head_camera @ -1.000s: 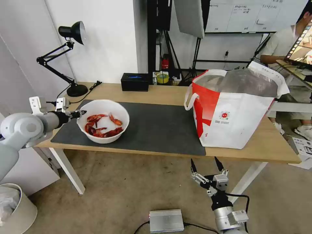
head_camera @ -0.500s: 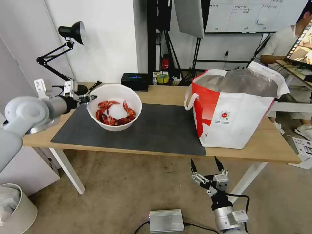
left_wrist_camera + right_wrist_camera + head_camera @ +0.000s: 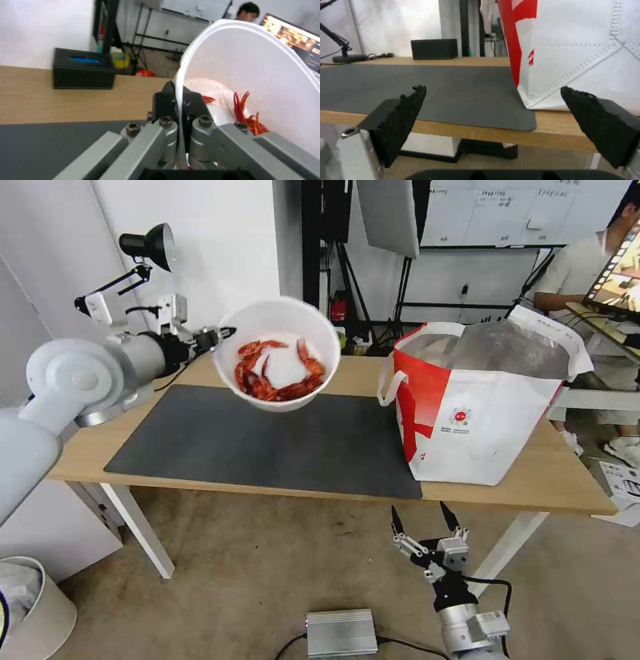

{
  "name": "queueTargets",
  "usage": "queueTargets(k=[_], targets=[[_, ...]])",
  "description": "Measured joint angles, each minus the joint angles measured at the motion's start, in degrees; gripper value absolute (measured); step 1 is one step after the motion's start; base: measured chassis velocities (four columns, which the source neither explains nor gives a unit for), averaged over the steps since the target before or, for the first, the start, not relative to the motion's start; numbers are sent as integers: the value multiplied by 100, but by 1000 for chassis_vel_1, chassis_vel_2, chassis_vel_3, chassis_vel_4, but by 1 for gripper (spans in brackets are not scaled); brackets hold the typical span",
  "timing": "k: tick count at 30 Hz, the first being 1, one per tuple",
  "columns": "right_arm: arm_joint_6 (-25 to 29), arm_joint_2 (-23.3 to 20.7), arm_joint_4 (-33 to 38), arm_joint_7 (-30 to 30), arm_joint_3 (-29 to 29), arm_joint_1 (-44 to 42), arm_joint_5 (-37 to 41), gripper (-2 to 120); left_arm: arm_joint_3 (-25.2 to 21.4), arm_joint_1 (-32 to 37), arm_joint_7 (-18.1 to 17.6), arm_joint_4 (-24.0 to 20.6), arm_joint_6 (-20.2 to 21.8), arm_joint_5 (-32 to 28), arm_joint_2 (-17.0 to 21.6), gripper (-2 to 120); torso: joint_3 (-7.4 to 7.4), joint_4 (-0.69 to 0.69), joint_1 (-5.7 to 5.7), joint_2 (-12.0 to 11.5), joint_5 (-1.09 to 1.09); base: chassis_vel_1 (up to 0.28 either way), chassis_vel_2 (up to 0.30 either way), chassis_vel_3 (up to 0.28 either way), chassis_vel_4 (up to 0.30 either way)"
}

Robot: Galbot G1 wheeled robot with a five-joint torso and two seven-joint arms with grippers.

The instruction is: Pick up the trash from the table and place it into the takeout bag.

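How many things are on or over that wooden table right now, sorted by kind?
Bowls of crayfish: 1, the white bowl, held in the air by the left gripper
Takeout bags: 1, the red-and-white bag
Mats: 1, the dark grey mat
Black boxes: 1
Desk lamps: 1
Total: 5

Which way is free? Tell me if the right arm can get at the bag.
Probably yes: the right claw hangs open in front of the table edge, near the bag, with nothing between.
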Motion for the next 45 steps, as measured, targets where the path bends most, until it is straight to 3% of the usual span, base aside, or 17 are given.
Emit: queueTargets(k=[6, 11, 18, 25, 35, 38, 45], targets=[[0, 0, 0, -1, 0, 0, 0, 100, 605, -689, -147, 202, 25, -120, -301, 0, 0, -1, 0, 0, 1, 0, 0, 0, 0], [0, 0, 0, 0, 0, 0, 0, 100, 1114, -1537, -236, 691, 59, -156, -819, 0, 0, -1, 0, 0, 1, 0, 0, 0, 0], [0, 0, 0, 0, 0, 0, 0, 100, 1598, -2436, -501, 1799, 191, -151, -2149, 0, 1, -2, 1, 0, 3, 0, 0, 0, 0], [0, 1, 0, 0, 0, 1, 0, 100, 1776, -2790, -648, 2526, 241, -112, -2942, 0, 1, -3, 1, -1, 4, 0, 0, 0, 0], [0, 0, 0, -1, 0, 0, 0, 100, 1767, -2837, -942, 2754, 133, -61, -3459, 0, 1, 0, 0, 0, 1, 0, 0, 0, 0], [0, 0, 0, 0, 0, 0, 0, 100, 1806, -2832, -1192, 2913, -48, 19, -3744, 0, 1, -2, 1, 0, 2, 0, 0, 0, 0], [0, 0, 0, 0, 0, 0, 0, 100, 1898, -2748, -1369, 3260, -331, 226, -4215, 0, 0, -2, 1, 0, 2, 0, 0, 0, 0]])
